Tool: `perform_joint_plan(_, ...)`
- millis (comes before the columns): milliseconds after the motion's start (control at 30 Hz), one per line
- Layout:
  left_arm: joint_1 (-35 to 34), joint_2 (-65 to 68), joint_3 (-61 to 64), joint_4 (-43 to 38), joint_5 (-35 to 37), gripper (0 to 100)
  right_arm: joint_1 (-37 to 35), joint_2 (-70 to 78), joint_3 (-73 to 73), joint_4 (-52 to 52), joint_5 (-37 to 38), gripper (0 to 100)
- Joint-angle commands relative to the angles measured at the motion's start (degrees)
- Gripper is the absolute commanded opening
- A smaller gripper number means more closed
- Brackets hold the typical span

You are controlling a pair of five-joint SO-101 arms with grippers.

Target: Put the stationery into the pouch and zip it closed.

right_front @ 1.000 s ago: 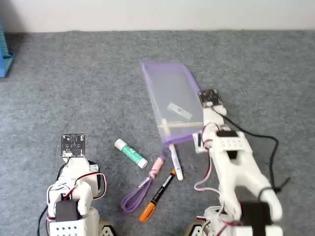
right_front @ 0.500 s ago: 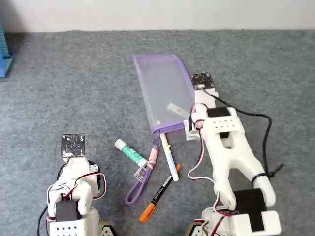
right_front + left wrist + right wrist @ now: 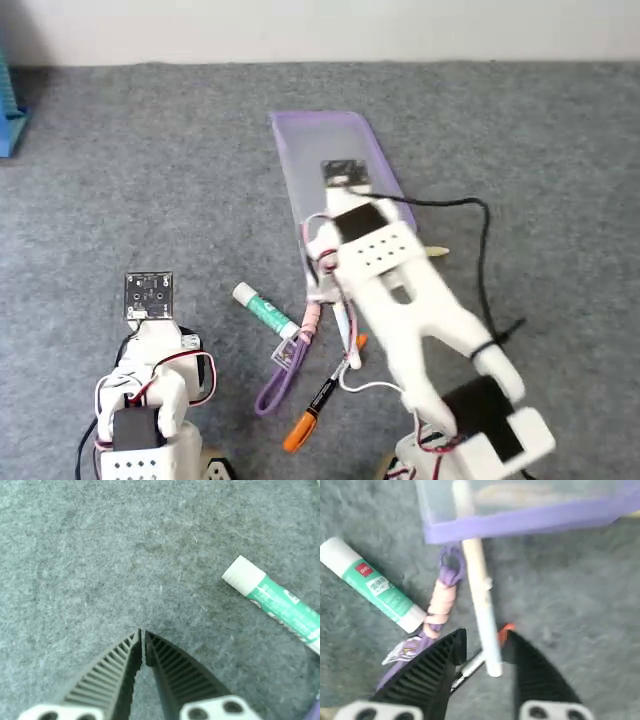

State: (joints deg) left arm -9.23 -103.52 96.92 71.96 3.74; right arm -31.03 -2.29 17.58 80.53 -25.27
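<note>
A translucent purple pouch point(image 3: 325, 150) lies at the middle back of the grey carpet, its open edge point(image 3: 520, 517) toward the arms. A white pen point(image 3: 479, 595) lies with one end inside that edge. My right gripper point(image 3: 485, 647) hangs open just above the pen's outer end, holding nothing. Beside the pen lie a purple strap with a pink bead point(image 3: 442, 597), a green-and-white glue stick point(image 3: 372, 587) and a black-and-orange marker point(image 3: 318, 405). My left gripper point(image 3: 143, 636) is shut and empty, low over bare carpet, with the glue stick point(image 3: 275, 607) a short way off.
The right arm point(image 3: 390, 275) covers the near half of the pouch in the high view. A pale pointed tip point(image 3: 436, 252) pokes out beside it. A blue object point(image 3: 8, 115) sits at the far left edge. Grey carpet lies all around.
The pouch slid away from the arms, pulling the strap with it, while the white pen stayed nearly in place. The right arm then swung left across the pouch's near end. The left arm stayed still.
</note>
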Motion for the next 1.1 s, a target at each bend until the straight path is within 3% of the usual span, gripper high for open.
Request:
perform_joint_plan(0, -0.18, -0.79, -0.48, 0.26, -0.18, 2, -3.56, 3.38, -3.6, -1.8, -2.64, 21.7)
perform_joint_plan(233, -0.18, -0.79, -0.48, 0.26, -0.18, 2, -6.29, 11.3, -9.49, -6.37, -3.34, 14.3)
perform_joint_plan(600, -0.18, -0.79, -0.48, 0.26, -0.18, 2, -6.73, 22.2, -14.24, -5.85, -3.43, 13.7)
perform_joint_plan(1067, -0.18, -0.79, -0.48, 0.26, -0.18, 2, -5.85, 25.71, -14.15, -4.26, -3.25, 12.1)
